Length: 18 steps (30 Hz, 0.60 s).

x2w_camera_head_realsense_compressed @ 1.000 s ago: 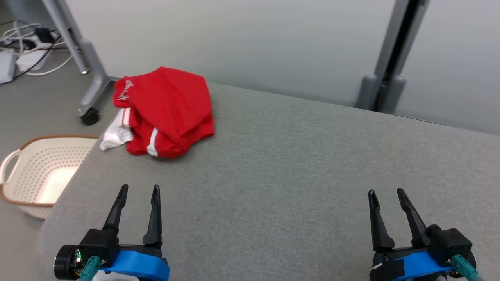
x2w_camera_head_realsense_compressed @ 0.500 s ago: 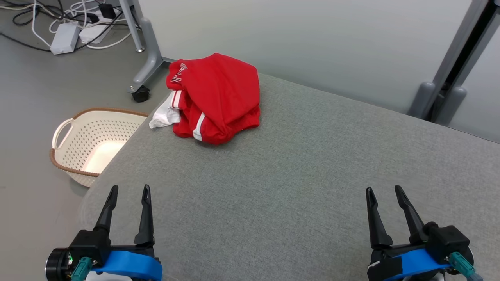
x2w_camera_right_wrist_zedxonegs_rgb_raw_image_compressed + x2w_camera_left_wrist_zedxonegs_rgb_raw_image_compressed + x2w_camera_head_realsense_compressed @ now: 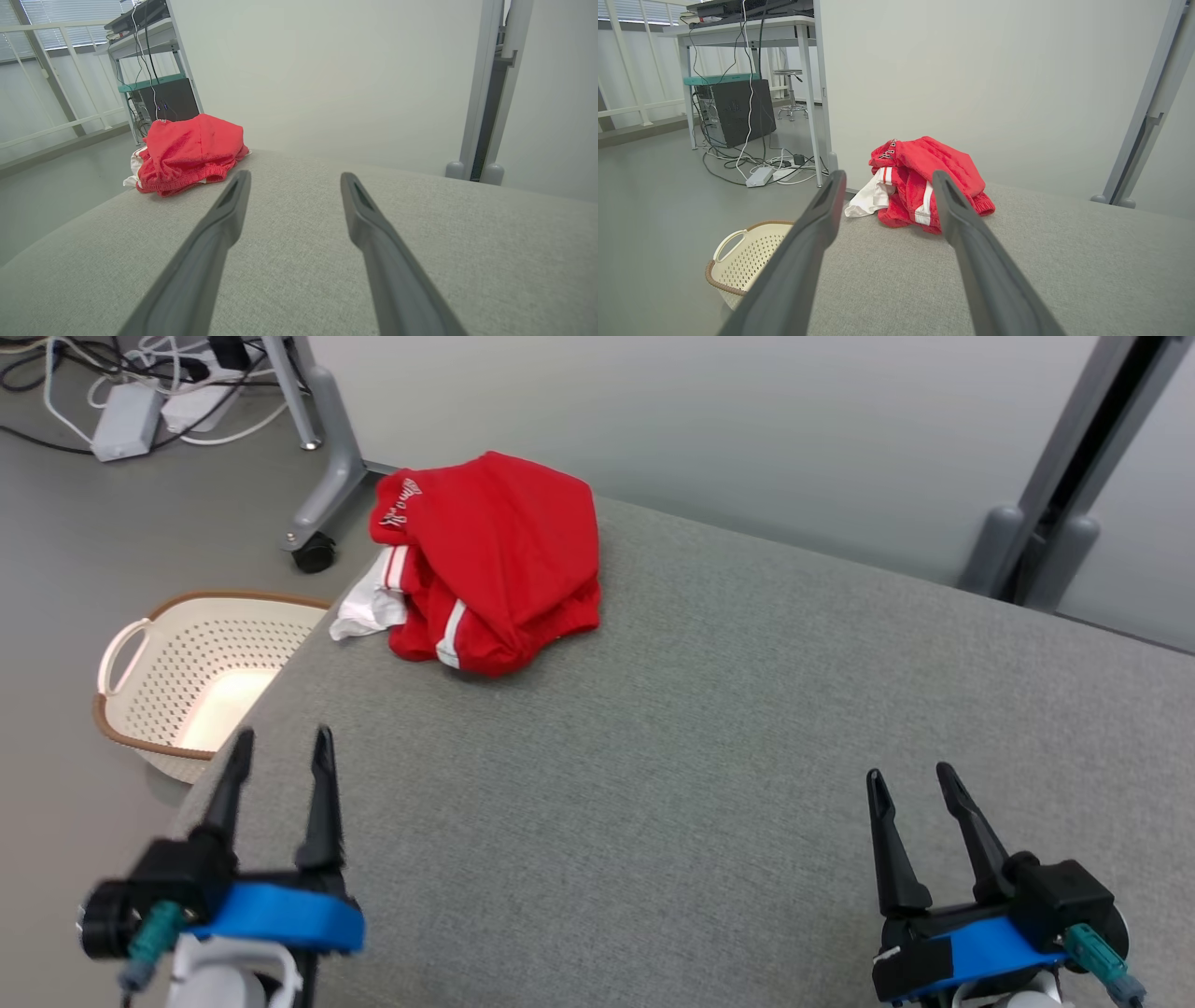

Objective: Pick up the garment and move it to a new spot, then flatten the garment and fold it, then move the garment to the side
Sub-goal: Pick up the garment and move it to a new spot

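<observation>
A crumpled red garment [image 3: 189, 151] is seen upper left on the grey table [image 3: 420, 242]; the right gripper [image 3: 294, 179] is held spread and empty.

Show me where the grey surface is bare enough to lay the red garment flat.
Bare: the wide stretch between the red garment and the right tool, and the near strip between left tool and right tool. Crowded: the far-left corner under the garment; the basket stands on the floor beside that edge.
</observation>
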Available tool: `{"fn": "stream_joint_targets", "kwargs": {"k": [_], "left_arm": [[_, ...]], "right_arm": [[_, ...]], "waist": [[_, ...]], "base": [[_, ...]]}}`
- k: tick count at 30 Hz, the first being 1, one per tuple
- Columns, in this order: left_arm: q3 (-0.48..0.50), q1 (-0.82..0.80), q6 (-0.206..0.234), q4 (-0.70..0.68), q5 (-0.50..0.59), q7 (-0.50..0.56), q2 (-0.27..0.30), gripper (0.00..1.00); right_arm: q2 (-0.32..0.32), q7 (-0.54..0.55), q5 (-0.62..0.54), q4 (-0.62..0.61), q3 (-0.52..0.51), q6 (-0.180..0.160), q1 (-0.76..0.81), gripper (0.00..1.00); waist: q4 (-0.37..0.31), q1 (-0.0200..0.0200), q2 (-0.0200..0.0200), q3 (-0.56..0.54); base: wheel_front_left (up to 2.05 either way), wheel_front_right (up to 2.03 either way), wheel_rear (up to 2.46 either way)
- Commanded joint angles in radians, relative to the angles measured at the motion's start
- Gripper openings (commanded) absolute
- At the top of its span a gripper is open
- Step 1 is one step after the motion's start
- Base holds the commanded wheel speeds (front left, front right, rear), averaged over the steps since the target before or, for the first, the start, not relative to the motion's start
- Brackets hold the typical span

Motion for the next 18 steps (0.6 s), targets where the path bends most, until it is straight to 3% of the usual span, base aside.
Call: {"fn": "stream_joint_targets", "kwargs": {"k": [1,7,14,18], "left_arm": [[0.014,-0.05,-0.008,0.008,-0.007,-0.004,0.019,1.0],[0.066,-0.273,-0.042,0.094,-0.045,0.002,0.103,1.0],[0.121,-0.529,-0.074,0.243,-0.132,0.08,0.212,1.0],[0.134,-0.612,-0.081,0.317,-0.162,0.11,0.24,1.0]], "right_arm": [[-0.003,-0.001,-0.011,-0.006,-0.003,0.0,-0.019,1.0],[-0.003,-0.001,-0.055,-0.037,-0.01,0.0,-0.064,1.0],[-0.003,-0.001,-0.101,-0.099,-0.021,0.0,-0.117,1.0],[-0.003,-0.001,-0.122,-0.132,-0.035,0.0,-0.132,1.0]], "waist": [[-0.027,0.0,0.0,0.025],[-0.111,0.0,0.0,0.111],[-0.211,0.0,0.0,0.243],[-0.241,0.0,0.0,0.294]], "base": [[0.0,0.0,0.0],[0.0,0.0,0.0],[0.0,0.0,0.0],[0.0,0.0,0.0]]}}
